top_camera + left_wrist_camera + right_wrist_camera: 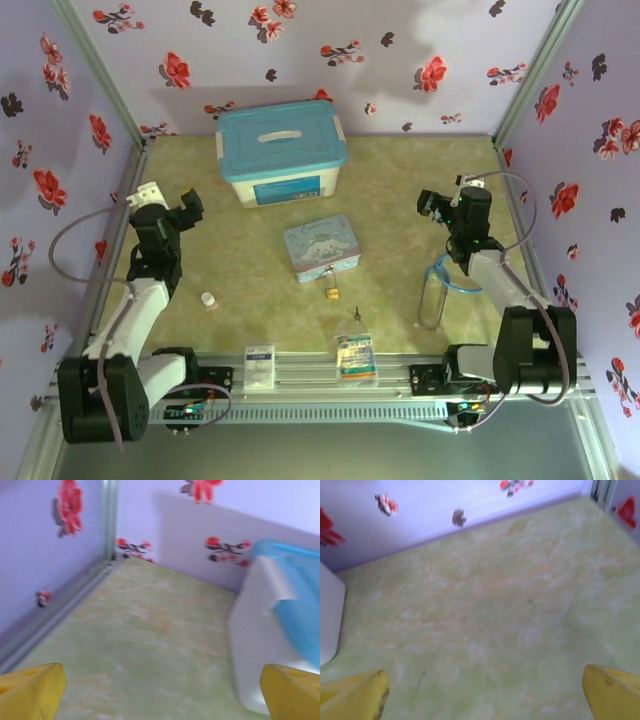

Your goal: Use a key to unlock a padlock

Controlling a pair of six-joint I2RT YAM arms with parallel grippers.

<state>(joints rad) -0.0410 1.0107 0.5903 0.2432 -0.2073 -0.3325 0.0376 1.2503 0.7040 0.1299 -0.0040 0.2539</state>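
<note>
The tiny brass padlock (331, 292) lies on the green table just in front of the light-blue cartoon tin (321, 247). The thin dark key (356, 314) lies a little to its right and nearer the front edge. My left gripper (187, 205) hovers open at the far left, well away from both. My right gripper (436, 207) is open at the far right, also apart from them. In the left wrist view the yellow fingertips (31, 695) stand wide with bare table between them. The right wrist view shows wide yellow fingertips (355, 697) over bare table.
A white storage box with a blue lid (281, 152) stands at the back centre; its side (260, 645) is in the left wrist view. A small white cylinder (208, 299) sits front left, a clear bottle (432, 295) front right. Two packets (357, 357) lie on the front rail.
</note>
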